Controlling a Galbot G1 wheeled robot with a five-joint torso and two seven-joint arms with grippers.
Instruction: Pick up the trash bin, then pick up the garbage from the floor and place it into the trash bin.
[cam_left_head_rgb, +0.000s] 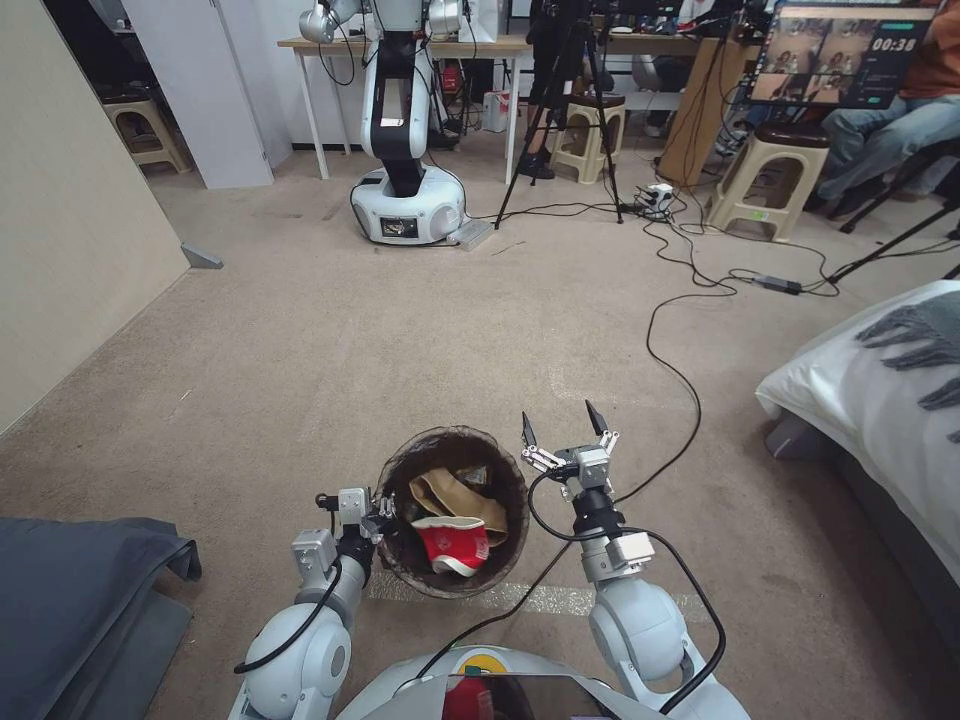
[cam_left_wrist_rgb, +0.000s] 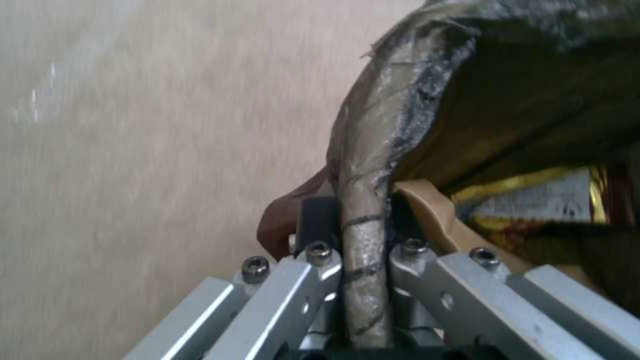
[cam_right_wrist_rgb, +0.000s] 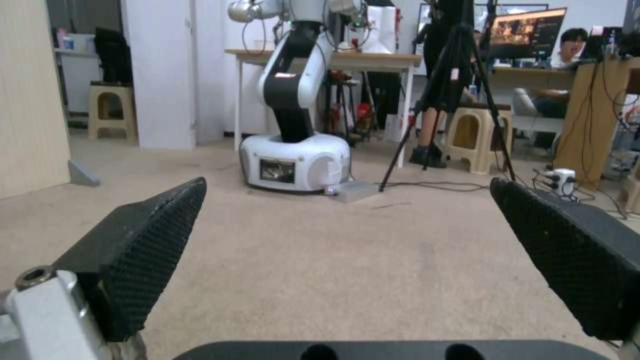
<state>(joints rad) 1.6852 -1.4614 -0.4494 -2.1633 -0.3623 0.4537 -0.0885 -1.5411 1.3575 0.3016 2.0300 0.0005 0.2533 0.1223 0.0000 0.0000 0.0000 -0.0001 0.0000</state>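
Observation:
The trash bin hangs low in front of me, its dark bag liner folded over the rim. My left gripper is shut on the bin's rim at its left side; in the left wrist view the rim is pinched between the fingers. Garbage lies inside the bin: a red-and-white paper cup, a crumpled brown paper bag, and a yellow snack wrapper. My right gripper is open just right of the bin, its black pads spread wide with bare carpet between them.
Beige carpet stretches ahead. Another white robot stands at the far side by a table. A black cable snakes across the floor on the right. A bed with white bedding is at right, grey cloth at lower left, a wall at left.

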